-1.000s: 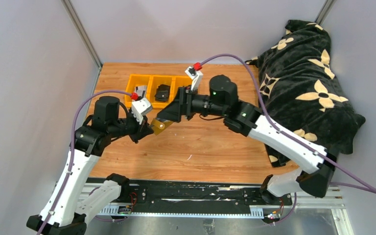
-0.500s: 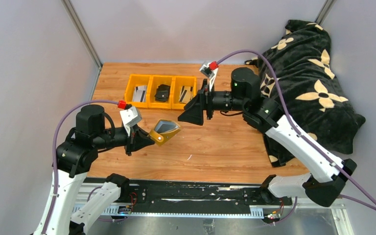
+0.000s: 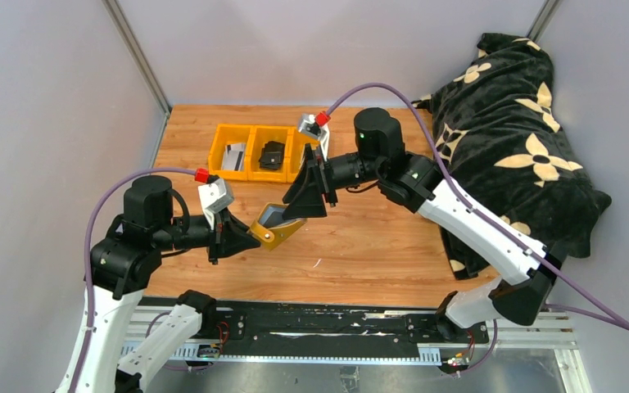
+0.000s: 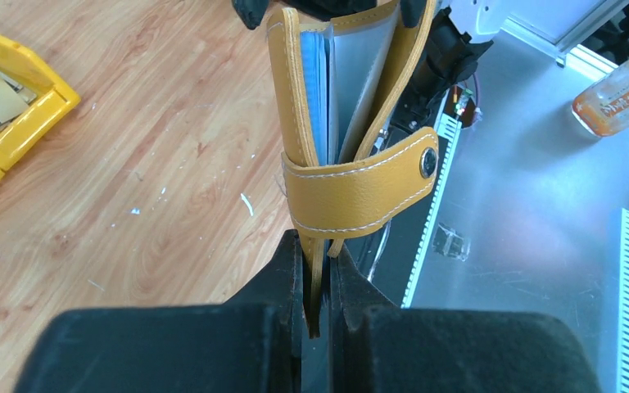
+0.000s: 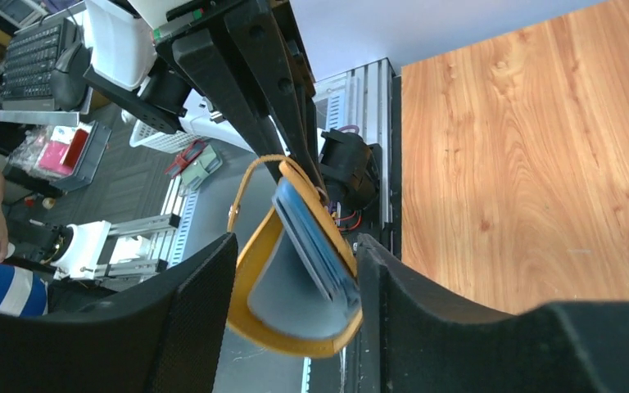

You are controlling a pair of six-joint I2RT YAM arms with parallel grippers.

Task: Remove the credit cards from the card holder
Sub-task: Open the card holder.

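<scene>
The holder is held over the table's middle, its closed edge clamped by the left gripper. From 1 o'clock the right gripper, jaws apart, is set around its mouth. Cards lie in the bin at 11 o'clock; others seem left inside.

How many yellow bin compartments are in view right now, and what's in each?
3, in a row: the left compartment holds pale cards, the middle compartment a black item, the right compartment is mostly hidden behind the right arm.
</scene>
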